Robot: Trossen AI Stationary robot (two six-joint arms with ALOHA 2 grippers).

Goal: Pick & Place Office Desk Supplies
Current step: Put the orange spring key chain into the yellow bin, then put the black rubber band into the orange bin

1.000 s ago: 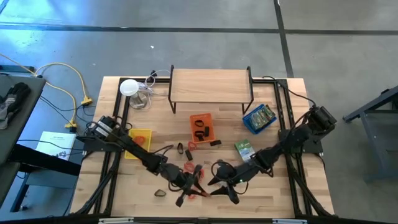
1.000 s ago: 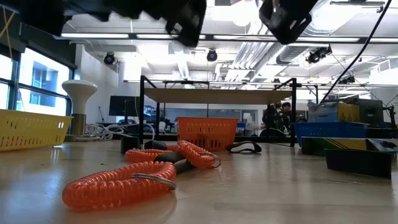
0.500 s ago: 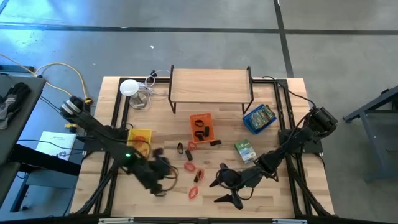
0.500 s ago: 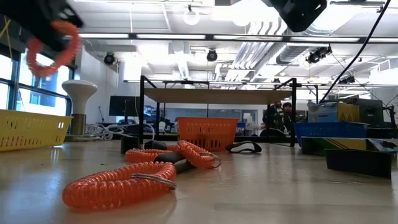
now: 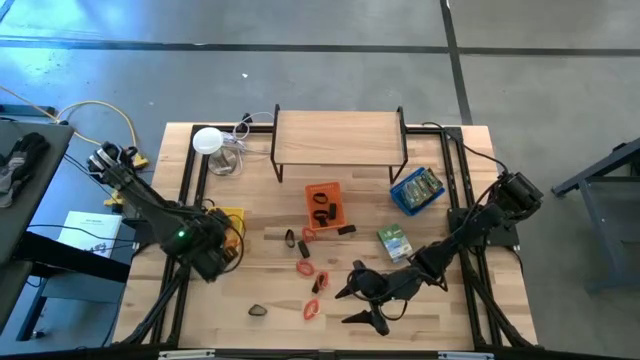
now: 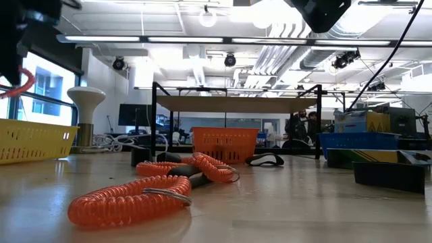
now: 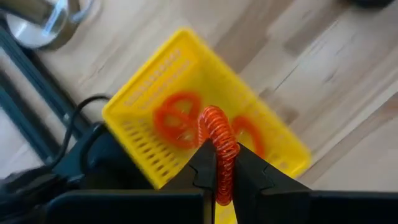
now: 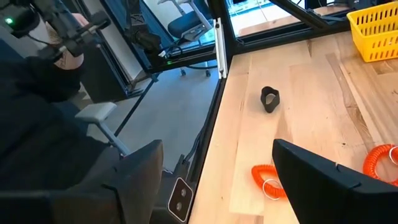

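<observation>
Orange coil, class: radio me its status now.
Left gripper shut on orange coil, above yellow tray. Right gripper open, empty, over the table. Nothing in the way.

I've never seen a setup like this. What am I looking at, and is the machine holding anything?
Two robot arms work at a wooden table. One picture looks straight down, one looks level across the tabletop, and two come from cameras on the wrists. The left gripper has its jaws shut on an orange coil, above a yellow tray already holding similar coils. The right gripper hangs open and empty near the front edge. Loose coils and a black clip lie scattered on the wood.
</observation>
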